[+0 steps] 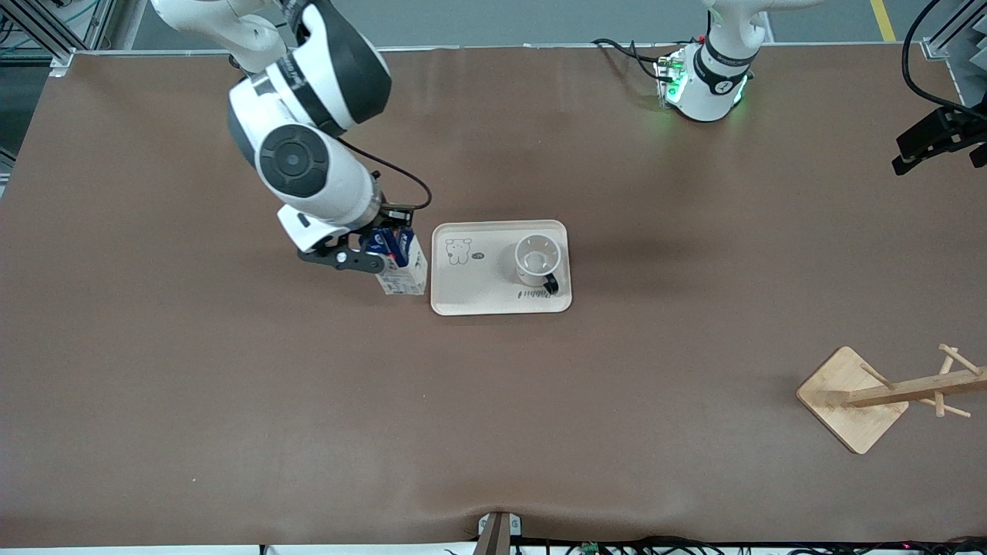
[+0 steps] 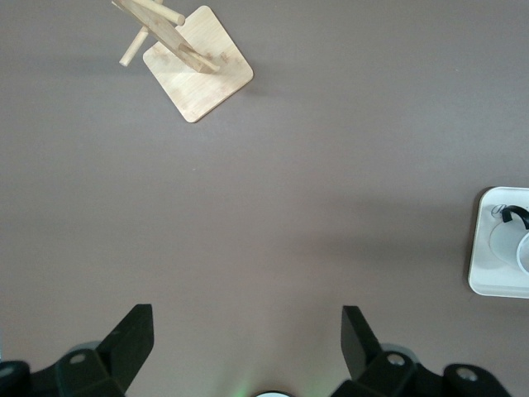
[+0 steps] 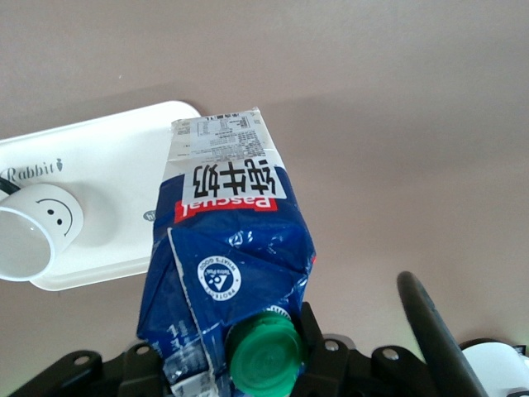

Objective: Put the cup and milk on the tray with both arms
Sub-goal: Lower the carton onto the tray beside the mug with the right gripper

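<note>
Right gripper [image 1: 379, 253] pinches the milk carton [image 1: 401, 266] at its gabled top, holding it tilted just beside the tray [image 1: 470, 297] at the right arm's end. Carton: glossy blue card, green round cap [image 3: 263, 357]. Smiley cup [image 1: 537, 260] stands on the cream, round-cornered tray. Left gripper [image 2: 248, 335] spread wide, waiting over bare table near the wooden rack [image 2: 194, 62].

Dark blue milk [image 3: 227, 248] with green cap and red label; cream tray [image 1: 478, 297]; white smiley-faced cup [image 1: 537, 258].
</note>
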Action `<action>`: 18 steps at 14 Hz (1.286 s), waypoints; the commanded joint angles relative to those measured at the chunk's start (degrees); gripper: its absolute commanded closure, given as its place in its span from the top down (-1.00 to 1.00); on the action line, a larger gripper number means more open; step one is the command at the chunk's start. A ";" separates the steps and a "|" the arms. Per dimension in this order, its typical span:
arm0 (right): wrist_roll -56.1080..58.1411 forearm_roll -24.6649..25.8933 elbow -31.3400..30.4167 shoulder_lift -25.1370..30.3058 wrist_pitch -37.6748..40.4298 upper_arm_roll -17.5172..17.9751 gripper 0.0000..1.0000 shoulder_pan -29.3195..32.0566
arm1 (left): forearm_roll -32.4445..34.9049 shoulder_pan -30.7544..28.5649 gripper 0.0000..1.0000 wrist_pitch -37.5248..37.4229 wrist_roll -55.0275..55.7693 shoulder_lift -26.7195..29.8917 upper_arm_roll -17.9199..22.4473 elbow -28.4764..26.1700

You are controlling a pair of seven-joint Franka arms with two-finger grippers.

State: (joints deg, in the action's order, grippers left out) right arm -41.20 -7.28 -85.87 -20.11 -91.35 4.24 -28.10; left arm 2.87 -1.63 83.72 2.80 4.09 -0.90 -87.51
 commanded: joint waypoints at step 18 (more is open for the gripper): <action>-13.82 -4.33 4.04 -14.51 -10.58 -0.98 0.27 -10.22 | -0.76 -1.36 1.00 0.92 0.37 -0.13 0.20 -0.11</action>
State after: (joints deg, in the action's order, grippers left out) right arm -54.76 -12.11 -83.57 -32.33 -99.52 3.93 -38.30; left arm 2.87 -2.95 84.50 2.81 3.77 -0.61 -87.53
